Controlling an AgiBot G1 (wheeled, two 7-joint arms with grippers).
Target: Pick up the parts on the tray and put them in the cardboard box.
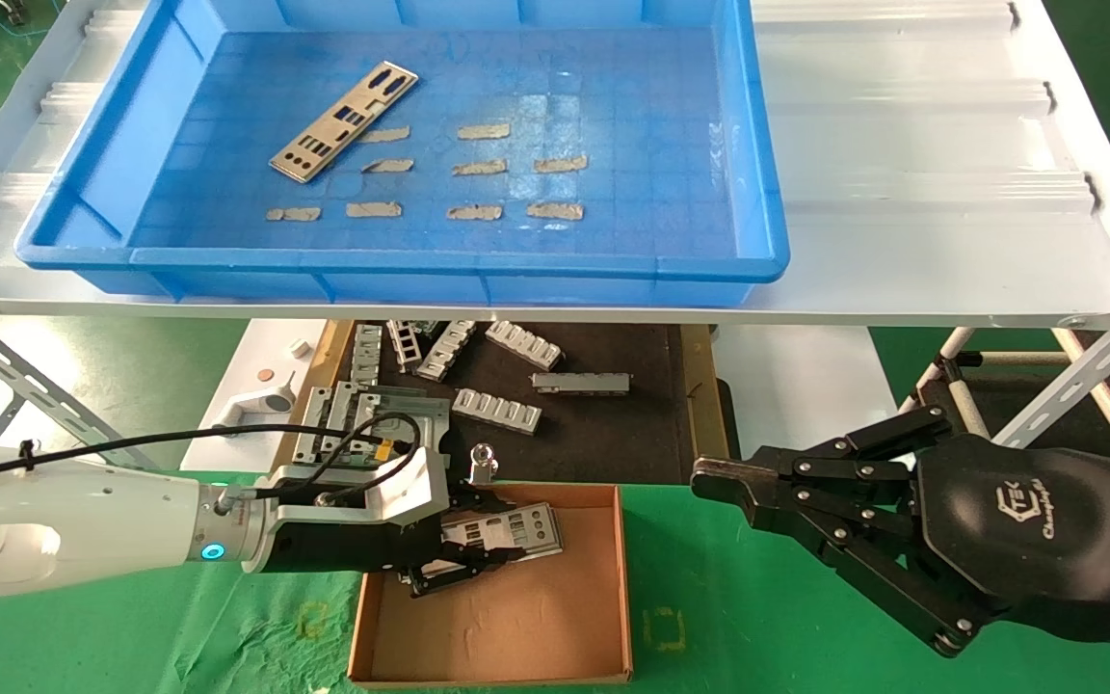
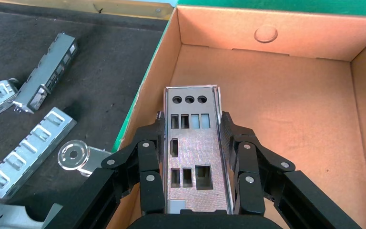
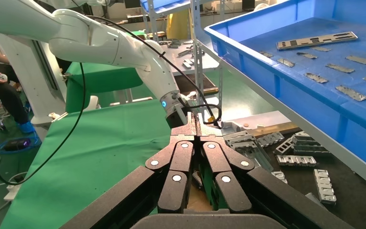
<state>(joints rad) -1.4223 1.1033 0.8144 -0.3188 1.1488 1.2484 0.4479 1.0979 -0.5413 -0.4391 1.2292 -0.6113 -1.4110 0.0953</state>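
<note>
The left gripper [image 1: 463, 559] reaches in over the box [image 1: 516, 636], its fingers [image 2: 147, 162] pinching a plate [image 2: 195, 152] by its two long edges. In the head view the plate sits toward the box's 11 o'clock corner, tilted; whether it touches the floor cannot be told. The step in hand looks like the drop-off: the plate is inside the walls but not yet let go. The next move probably calls for lowering it flat, spreading the fingers and lifting straight out without catching the near wall. One more plate [image 1: 345, 120] lies in the tray [image 1: 757, 193], at about 10 o'clock among the tape strips [image 1: 483, 170], so another trip up to the shelf would follow. The right gripper [image 1: 709, 477] idles at the box's 3 o'clock, fingers pressed together.
</note>
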